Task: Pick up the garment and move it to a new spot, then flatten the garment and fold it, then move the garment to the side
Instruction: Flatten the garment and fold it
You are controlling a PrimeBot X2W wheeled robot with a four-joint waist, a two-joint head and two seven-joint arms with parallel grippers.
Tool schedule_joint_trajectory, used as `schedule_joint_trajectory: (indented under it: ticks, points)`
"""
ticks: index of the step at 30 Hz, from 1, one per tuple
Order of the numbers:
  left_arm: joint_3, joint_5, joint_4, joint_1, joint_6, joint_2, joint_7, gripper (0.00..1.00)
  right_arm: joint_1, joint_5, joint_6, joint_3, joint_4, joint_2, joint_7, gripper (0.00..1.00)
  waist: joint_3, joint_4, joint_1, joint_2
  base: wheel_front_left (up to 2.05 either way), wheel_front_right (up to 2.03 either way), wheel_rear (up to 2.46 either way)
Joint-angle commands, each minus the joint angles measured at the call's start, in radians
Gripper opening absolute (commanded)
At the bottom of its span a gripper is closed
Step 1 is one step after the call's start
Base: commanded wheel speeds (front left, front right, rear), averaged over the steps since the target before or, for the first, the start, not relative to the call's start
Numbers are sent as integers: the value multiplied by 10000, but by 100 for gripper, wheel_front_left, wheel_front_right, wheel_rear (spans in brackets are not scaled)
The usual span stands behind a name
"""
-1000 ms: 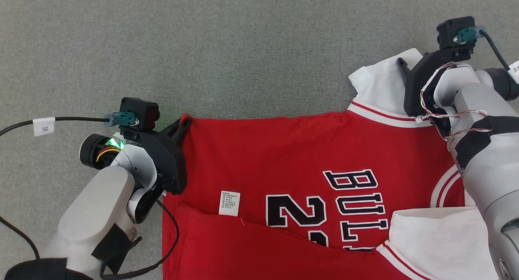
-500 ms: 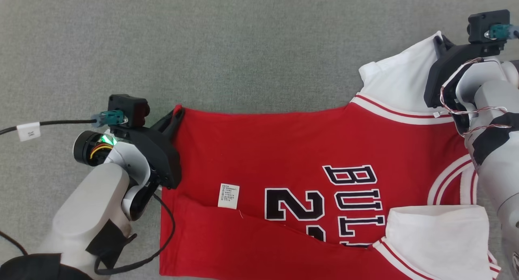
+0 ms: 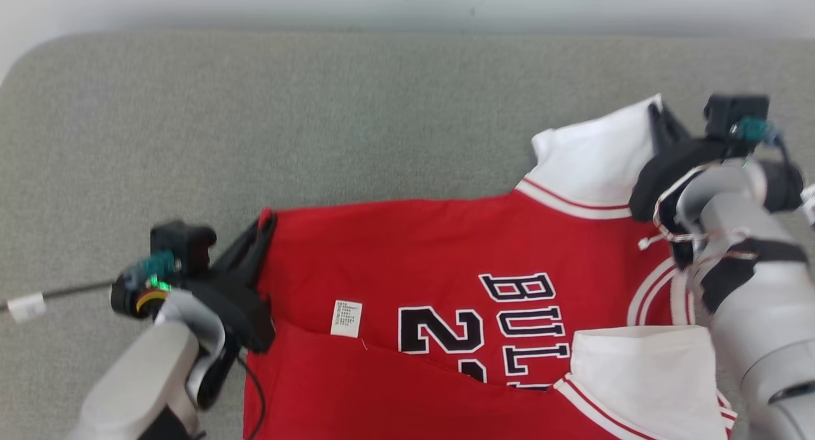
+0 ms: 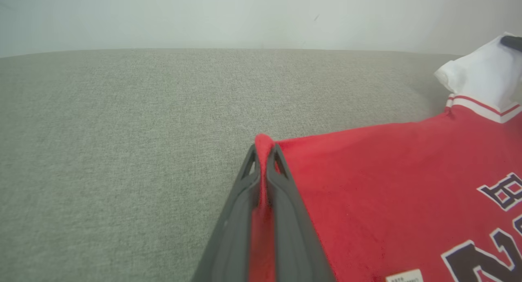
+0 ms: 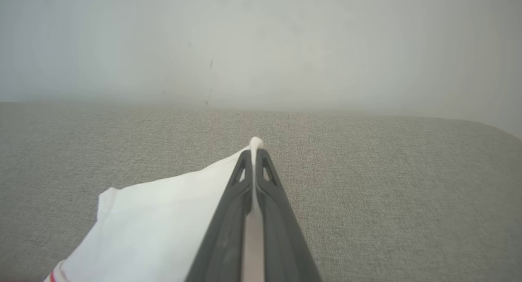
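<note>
Left tool (image 3: 267, 220), right tool (image 3: 655, 111) closed.

The head camera looks steeply down on a red-and-white cloth basketball jersey (image 3: 407, 249) over grey woven upholstery (image 3: 255, 121), while both wrist cameras (low, close) face the pale wall (image 4: 244, 16) at twelve o'clock, all sharing the jersey's white sleeve (image 3: 592, 153).

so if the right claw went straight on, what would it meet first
Beyond the right claw, shut on the white sleeve, lies bare grey surface, then probably the pale wall; depth is unclear.
</note>
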Motion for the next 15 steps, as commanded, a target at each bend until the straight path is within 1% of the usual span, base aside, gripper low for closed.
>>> schedule_joint_trajectory:
  ticks: [1,4,9,12,15]
  points:
    - [-73,10,44,365,26,65,-275,0,380,230,-32,27,-110,169,-148,0,-650,-323,1,-1,0,0,0]
    - [-111,51,128,831,26,80,-628,0,915,579,-32,88,-446,180,-347,0,-1060,-467,1,-1,0,0,0]
    - [57,122,334,1691,41,94,-884,0,2106,1272,-32,418,-1374,275,-509,0,-1684,-763,1,-1,0,0,0]
    - [335,131,373,2232,126,88,-928,0,2909,1708,-32,598,-2065,168,-536,0,-1971,-954,1,-1,0,0,0]
    - [841,334,83,2775,272,99,-942,0,3854,2133,-32,710,-2758,106,-565,0,-2216,-1105,1,-1,0,0,0]
